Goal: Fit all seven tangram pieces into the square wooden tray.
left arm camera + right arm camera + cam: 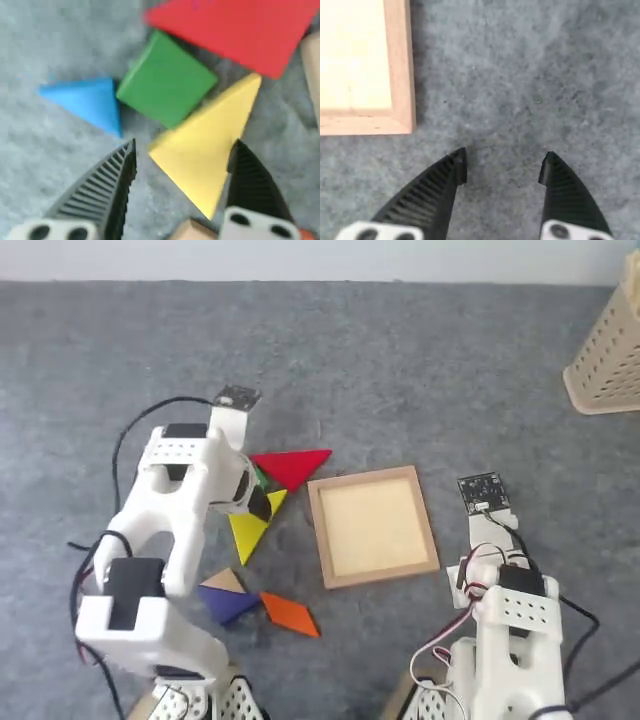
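Left claw [184, 145], ribbed, spread over smooth yellow triangle [206, 155]; right claw [505, 152] apart above fuzzy grey carpet [530, 75] beside wooden tray [400, 65].

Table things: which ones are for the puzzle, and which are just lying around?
For the puzzle:
wooden tray, red triangle, yellow triangle, green square, blue triangle, purple triangle, tan triangle, orange piece.

Just lying around:
beige holed box in the far corner, on the grey carpet.
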`<state>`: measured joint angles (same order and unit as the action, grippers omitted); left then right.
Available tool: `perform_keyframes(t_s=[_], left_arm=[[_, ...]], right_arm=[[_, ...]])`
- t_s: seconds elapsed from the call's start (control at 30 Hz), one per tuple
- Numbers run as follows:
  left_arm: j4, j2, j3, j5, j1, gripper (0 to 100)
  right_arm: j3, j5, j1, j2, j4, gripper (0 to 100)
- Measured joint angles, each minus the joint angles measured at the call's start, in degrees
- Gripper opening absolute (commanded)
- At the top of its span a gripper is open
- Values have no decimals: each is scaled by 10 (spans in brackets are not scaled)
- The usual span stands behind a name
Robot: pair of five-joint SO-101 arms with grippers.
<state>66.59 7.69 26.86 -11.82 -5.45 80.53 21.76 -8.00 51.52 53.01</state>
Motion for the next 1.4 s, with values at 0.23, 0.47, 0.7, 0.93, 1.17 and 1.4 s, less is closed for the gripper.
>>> perform_keyframes(t_s=[0.23, 0.47, 0.7, 0.93, 1.17, 1.4], left_arm=[[14, 63, -51, -69, 1, 312], [40, 82, -52, -76, 0, 312], [31, 86, -52, -76, 1, 265], [30, 83, -42, -74, 26, 215], [34, 72, -47, -44, 62, 177], [49, 7, -18, -23, 80, 163]], right_arm=[[0, 0, 0, 0, 0, 241], [0, 0, 0, 0, 0, 241], [0, 0, 0, 0, 0, 241], [0, 0, 0, 0, 0, 241], [0, 0, 0, 0, 0, 241], [0, 0, 0, 0, 0, 241]])
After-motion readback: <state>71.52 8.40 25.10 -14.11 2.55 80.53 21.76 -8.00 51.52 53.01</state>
